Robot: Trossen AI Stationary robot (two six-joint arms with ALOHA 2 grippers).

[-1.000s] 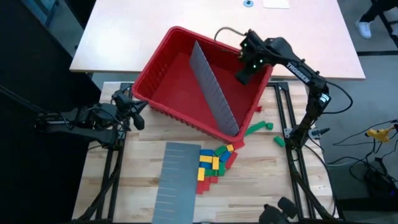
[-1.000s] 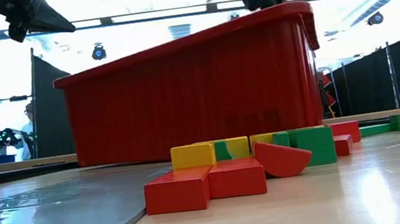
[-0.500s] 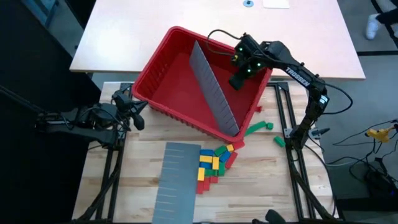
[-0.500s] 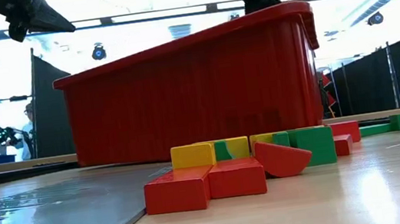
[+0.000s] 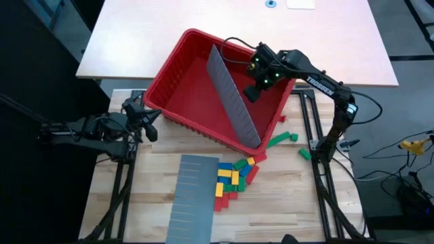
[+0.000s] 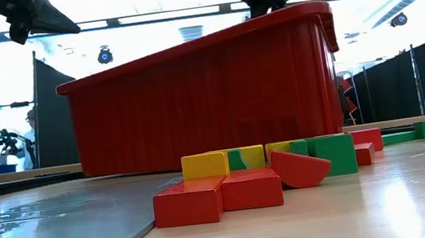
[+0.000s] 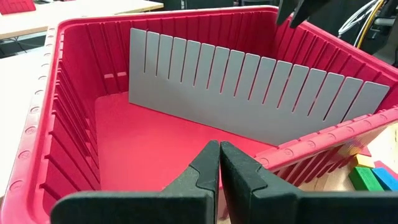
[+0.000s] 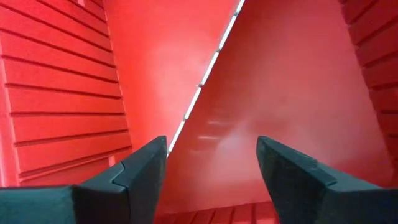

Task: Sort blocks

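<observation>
Right gripper [image 5: 251, 93] hangs inside the red bin [image 5: 178, 81], jaws open and empty; left gripper [image 5: 150, 124] waits outside, jaws closed

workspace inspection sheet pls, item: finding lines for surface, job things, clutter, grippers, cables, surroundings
surface: light wooden table top carrying a big red plastic bin that is empty of blocks.
job's things: small red, green, blue and yellow blocks piled on the wood outside the bin's near corner; a few green strays beside it.
clutter: one grey slotted panel upright inside the bin, a second grey slotted panel flat on the table.
grippers: right gripper open, over the bin beside the upright panel; left gripper shut, waiting outside the bin's left wall.
cables: black cable looping from the right arm over the bin rim.
surroundings: second pale table behind; dark partitions in the room.
</observation>
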